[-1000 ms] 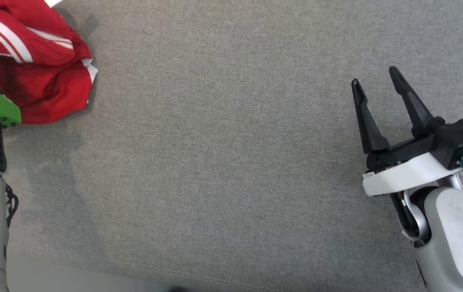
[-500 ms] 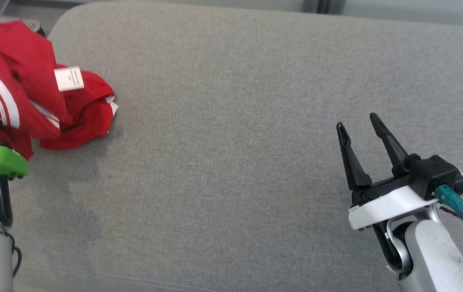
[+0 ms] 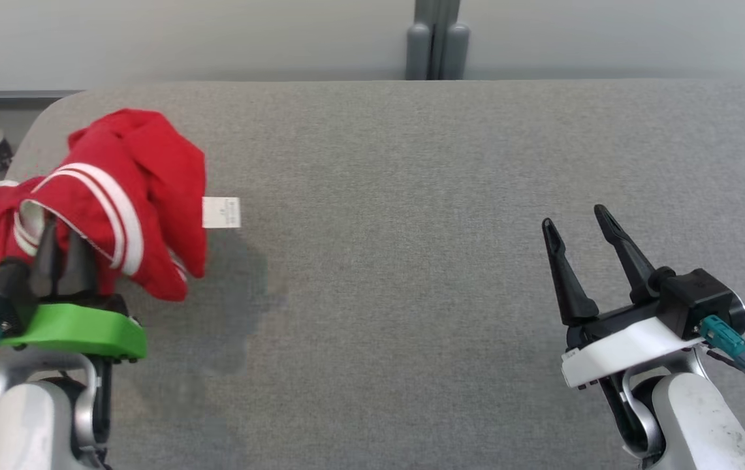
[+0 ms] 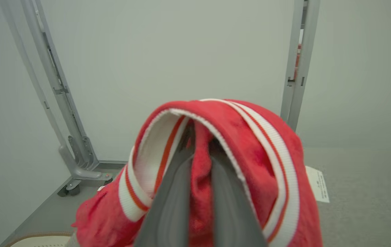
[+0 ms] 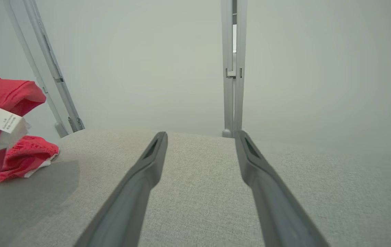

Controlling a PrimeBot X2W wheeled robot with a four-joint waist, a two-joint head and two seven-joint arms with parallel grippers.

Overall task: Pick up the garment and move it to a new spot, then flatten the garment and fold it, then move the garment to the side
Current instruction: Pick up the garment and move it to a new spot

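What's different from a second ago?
The left end effector, shut on the red garment, has lifted it mostly clear of the grey table; the head camera has tilted up too. The right end effector stayed open and empty.

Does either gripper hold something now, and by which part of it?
The left gripper is shut on the red garment, its fingers pinching a fold beside the white-striped ribbed edge. The right gripper is open and holds nothing.

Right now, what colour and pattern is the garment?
The garment is red with white-striped trim, clearest in left wrist view.
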